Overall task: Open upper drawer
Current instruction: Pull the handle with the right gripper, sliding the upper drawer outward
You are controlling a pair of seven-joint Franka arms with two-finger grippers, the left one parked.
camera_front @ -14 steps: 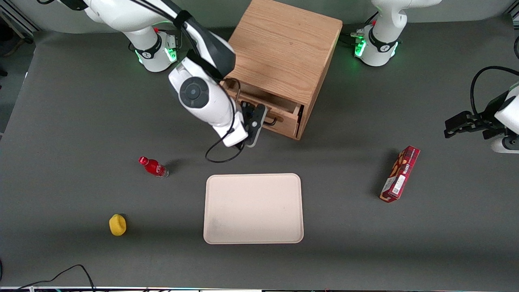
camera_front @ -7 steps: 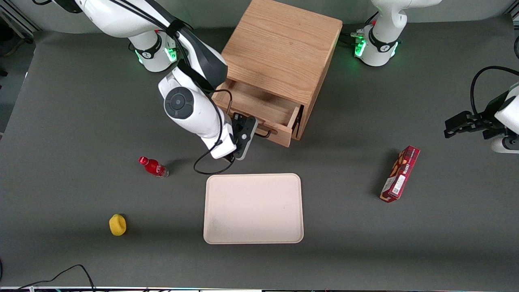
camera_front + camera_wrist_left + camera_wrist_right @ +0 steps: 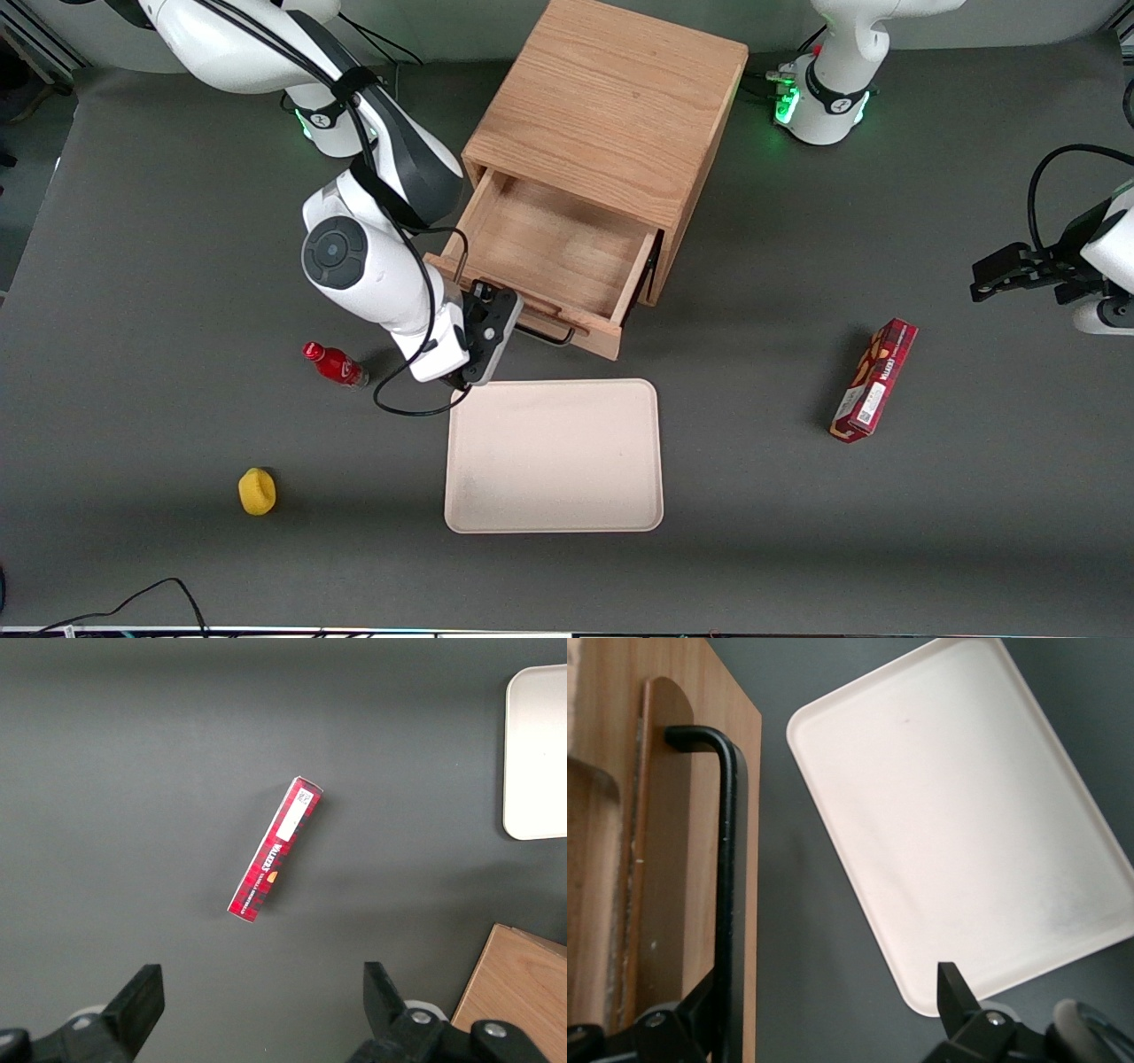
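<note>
Dark grey matting covers the table [image 3: 177, 221], and the wooden cabinet [image 3: 611, 97] stands at about 12 o'clock of the front view. Its upper drawer [image 3: 554, 252] is now pulled far out toward the front camera, with its bare wooden floor open to see; one second ago only a narrow slit was showing, and half a second ago roughly half of this. The gripper [image 3: 496, 321] has travelled with it toward 7 o'clock and sits at the black wire handle [image 3: 726, 877], just above the edge of the cream tray [image 3: 554, 456]. In the right wrist view the fingers [image 3: 957, 997] stand spread, with the handle bar running beside one of them, not pinched. Judging from this, the opening is still under way; a further pull toward the front camera seems the next step.
</note>
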